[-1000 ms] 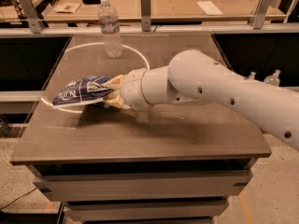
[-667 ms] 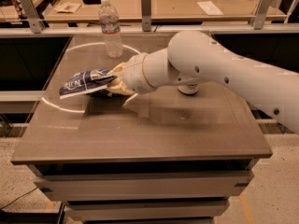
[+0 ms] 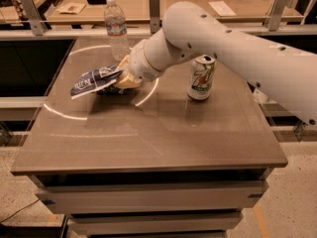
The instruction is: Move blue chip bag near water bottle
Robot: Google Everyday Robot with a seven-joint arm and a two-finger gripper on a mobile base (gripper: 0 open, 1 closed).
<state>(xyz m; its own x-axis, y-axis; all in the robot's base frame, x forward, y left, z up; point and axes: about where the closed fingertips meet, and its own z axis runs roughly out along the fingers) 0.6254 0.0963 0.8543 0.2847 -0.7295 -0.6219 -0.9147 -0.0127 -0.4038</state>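
The blue chip bag [image 3: 93, 81] is a crumpled dark-blue and white foil bag with white lettering. My gripper [image 3: 119, 77] is shut on its right end and holds it just above the brown table [image 3: 148, 133], left of centre. The water bottle [image 3: 116, 29] stands upright at the table's back, with a white cap and pale label, a short way behind and right of the bag. My white arm reaches in from the right and hides the table behind it.
A green-and-white soda can [image 3: 201, 77] stands upright right of the gripper, under the arm. A white ring of light marks the tabletop. Desks with papers and metal posts stand behind the table. The table's left edge is near the bag.
My gripper has carried the blue chip bag back and to the right, toward the water bottle. The arm has swung away and the soda can now shows.
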